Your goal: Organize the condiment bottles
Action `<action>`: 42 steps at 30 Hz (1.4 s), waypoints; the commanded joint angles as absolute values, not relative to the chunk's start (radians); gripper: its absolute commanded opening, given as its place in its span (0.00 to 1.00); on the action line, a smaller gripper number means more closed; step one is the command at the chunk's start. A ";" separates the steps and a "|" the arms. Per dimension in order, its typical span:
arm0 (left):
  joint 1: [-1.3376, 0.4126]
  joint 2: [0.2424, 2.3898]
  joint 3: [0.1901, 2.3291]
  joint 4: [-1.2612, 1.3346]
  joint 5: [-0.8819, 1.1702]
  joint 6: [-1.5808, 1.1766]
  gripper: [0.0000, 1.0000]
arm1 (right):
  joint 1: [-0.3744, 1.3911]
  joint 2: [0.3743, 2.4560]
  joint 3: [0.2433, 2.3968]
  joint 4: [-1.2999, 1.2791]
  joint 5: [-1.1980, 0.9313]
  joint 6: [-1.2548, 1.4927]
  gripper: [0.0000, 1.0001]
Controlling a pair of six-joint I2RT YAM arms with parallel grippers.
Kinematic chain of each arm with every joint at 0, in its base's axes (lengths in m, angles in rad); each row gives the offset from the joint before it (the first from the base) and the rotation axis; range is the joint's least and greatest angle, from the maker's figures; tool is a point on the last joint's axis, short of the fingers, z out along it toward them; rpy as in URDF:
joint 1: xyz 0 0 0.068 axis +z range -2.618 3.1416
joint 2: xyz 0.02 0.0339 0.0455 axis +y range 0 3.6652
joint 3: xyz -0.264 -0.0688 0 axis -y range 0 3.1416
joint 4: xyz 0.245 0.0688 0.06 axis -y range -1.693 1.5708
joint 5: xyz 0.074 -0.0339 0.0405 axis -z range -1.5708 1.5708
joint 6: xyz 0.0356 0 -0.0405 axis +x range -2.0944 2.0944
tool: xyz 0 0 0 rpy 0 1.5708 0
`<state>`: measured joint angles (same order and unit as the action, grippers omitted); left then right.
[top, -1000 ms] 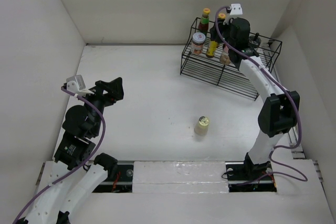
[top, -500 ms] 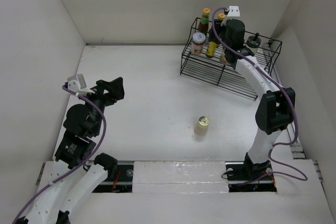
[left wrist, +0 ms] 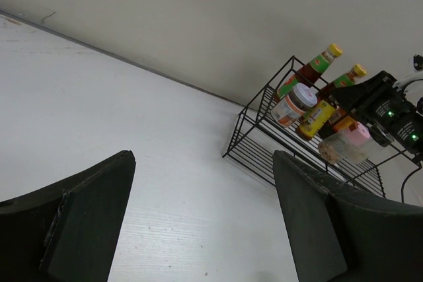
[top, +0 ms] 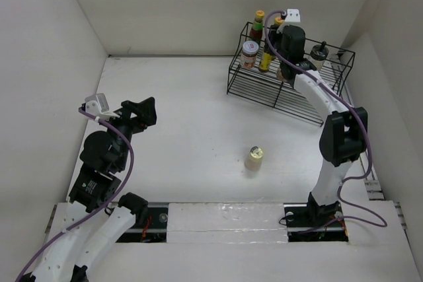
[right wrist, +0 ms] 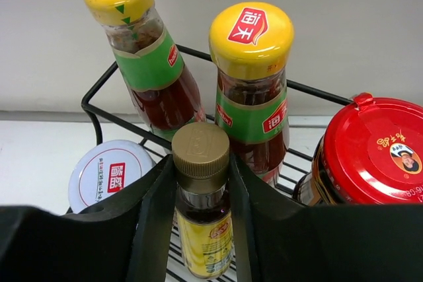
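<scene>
- The right arm (top: 316, 94) is at the black wire rack (top: 264, 89) on the counter's (top: 185, 97) far right, its jaws clamped on the small yellow-brown bottle (right wrist: 202, 229).
- Behind that bottle stand two yellow-capped sauce bottles (right wrist: 151, 64) (right wrist: 251, 90), with a white-lidded jar (right wrist: 109, 173) on its left and a red-lidded jar (right wrist: 370, 150) on its right.
- A cream-capped shaker (top: 254, 158) stands alone mid-counter.
- The left arm (top: 106, 150) holds its jaws open and empty.

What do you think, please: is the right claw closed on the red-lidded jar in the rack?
Not the red-lidded jar: the right wrist view shows the right claw closed on the bronze-capped yellow bottle beside it in the rack.
</scene>
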<state>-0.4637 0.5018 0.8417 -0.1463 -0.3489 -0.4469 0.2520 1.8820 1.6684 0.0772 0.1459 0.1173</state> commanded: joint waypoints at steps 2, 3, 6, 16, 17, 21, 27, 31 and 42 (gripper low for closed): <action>-0.465 0.514 0.834 -0.098 -0.348 -0.436 0.81 | 0.278 1.819 1.623 0.208 0.178 0.101 0.32; -0.465 0.514 0.834 -0.098 -0.348 -0.436 0.81 | 0.290 1.793 1.605 0.228 0.187 0.089 0.32; -0.465 0.514 0.834 -0.098 -0.348 -0.436 0.81 | 0.310 1.737 1.522 0.277 0.196 0.065 0.30; -0.465 0.514 0.834 -0.098 -0.339 -0.436 0.81 | 0.362 1.648 1.335 0.437 0.285 -0.020 0.29; -0.465 0.514 0.834 -0.098 -0.339 -0.436 0.81 | 0.362 1.647 1.335 0.437 0.297 -0.029 0.29; -0.465 0.514 0.834 -0.098 -0.339 -0.436 0.81 | 0.371 1.629 1.296 0.437 0.325 -0.029 0.35; -0.465 0.514 0.834 -0.098 -0.339 -0.436 0.81 | 0.371 1.620 1.276 0.437 0.325 -0.029 0.63; -0.465 0.514 0.834 -0.098 -0.339 -0.436 0.81 | 0.362 1.609 1.276 0.437 0.296 -0.029 0.70; -0.465 0.514 0.834 -0.098 -0.339 -0.436 0.81 | 0.383 1.387 1.244 0.305 0.282 -0.011 0.89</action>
